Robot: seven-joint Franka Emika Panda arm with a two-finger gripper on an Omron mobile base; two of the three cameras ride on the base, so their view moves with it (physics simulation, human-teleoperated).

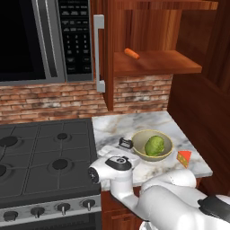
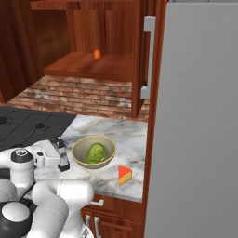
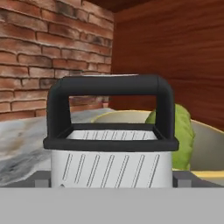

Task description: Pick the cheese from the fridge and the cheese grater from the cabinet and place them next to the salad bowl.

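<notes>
In the left base view, the small orange-yellow cheese wedge with a red rind edge (image 1: 184, 157) lies on the marbled white counter (image 1: 134, 123), just beside the round beige-olive salad bowl (image 1: 168, 143) that holds a green lettuce head (image 1: 154, 145); the cheese part of the task looks done. The white arm's two-finger gripper (image 1: 126, 144) is down at the counter on the bowl's other side, close to its rim. Above, the reddish-brown wooden wall cabinet (image 1: 152, 63) stands open, and its shelf carries only an elongated orange carrot (image 1: 132, 53), no grater. In the right base view, the cheese (image 2: 124, 175) again sits near the bowl (image 2: 110, 148), between it and the counter's front edge, beside the tall plain grey fridge (image 2: 200, 121), whose flat door faces the camera. The gripper (image 2: 62, 154) lies low on the counter just left of the bowl. In the hand view, the silver box grater with slotted faces and a black top handle (image 3: 111, 144) stands upright right in front of the camera between the two finger tips (image 3: 186, 178), with the bowl and lettuce directly behind it. The jaws are spread wide, so the grater looks not yet gripped, standing next to the bowl; judging from this, the hand is still reaching in to grasp it.
</notes>
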